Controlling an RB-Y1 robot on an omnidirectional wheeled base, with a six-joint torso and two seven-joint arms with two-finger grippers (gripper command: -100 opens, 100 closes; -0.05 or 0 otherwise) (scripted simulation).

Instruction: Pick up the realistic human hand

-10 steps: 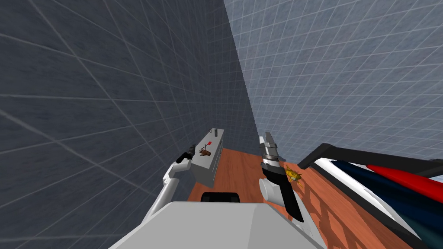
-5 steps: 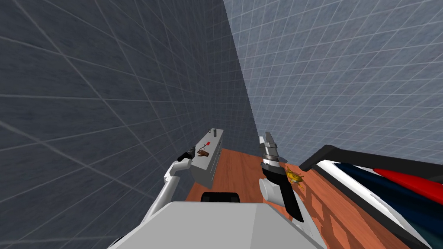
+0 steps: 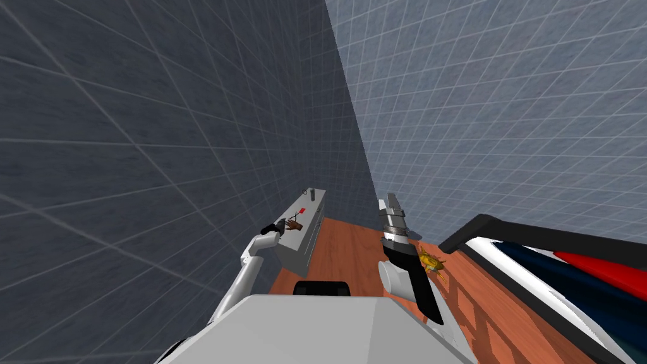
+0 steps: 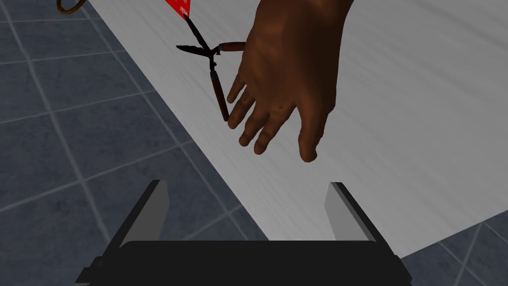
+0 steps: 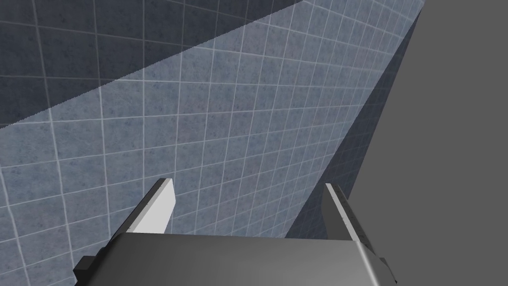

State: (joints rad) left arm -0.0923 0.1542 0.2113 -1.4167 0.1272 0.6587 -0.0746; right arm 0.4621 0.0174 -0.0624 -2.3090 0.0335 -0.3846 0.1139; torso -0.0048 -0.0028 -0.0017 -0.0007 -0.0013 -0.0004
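A dark brown human hand [image 4: 287, 74] lies flat on a light grey cabinet top [image 4: 407, 149], its fingertips pointing toward my left gripper [image 4: 245, 198]. That gripper is open and sits just short of the fingertips, at the cabinet's near edge, with nothing between its fingers. In the head view the hand [image 3: 296, 225] is a small brown shape on the grey cabinet [image 3: 306, 234], with my left gripper [image 3: 278, 226] right beside it. My right gripper [image 3: 388, 205] is raised mid-room, open and empty.
Dark shears with brown handles [image 4: 213, 69] and a red tag [image 4: 179, 6] lie on the cabinet touching the hand's far side. A yellow object [image 3: 431, 258] sits on the reddish wood floor [image 3: 354, 253]. A bed [image 3: 556, 265] lies to the right. Tiled walls stand close around.
My left gripper has moved forward along the cabinet top to the brown hand. The view has shifted slightly; the right arm has kept still.
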